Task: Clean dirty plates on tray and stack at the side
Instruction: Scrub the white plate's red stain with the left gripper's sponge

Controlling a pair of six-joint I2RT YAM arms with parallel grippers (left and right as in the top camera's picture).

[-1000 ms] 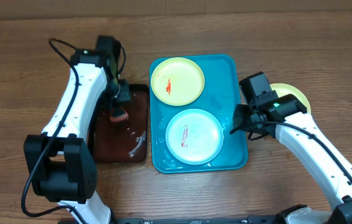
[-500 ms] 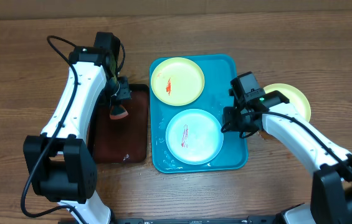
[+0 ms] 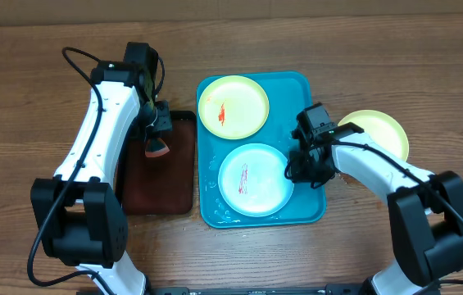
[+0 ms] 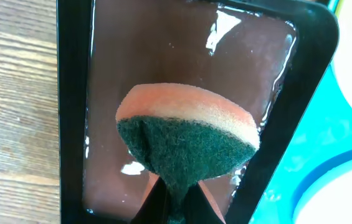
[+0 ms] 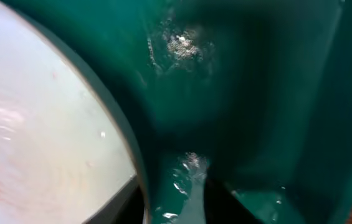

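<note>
The turquoise tray holds a yellow-green plate with a red smear at the back and a white-bluish plate with a red smear in front. A second yellow-green plate lies on the table to the tray's right. My right gripper is low at the white-bluish plate's right edge. In the right wrist view it is open, the plate's rim between its fingers, over the wet tray floor. My left gripper is shut on an orange-and-green sponge.
A black-rimmed dark red-brown tray with water in it lies left of the turquoise tray, under the sponge; it fills the left wrist view. Wooden table all round. The right arm lies across the table beside the yellow-green plate.
My right gripper moved left from the tray's right rim down to the white-bluish plate's edge. My left gripper rose slightly with the sponge, then held still.
</note>
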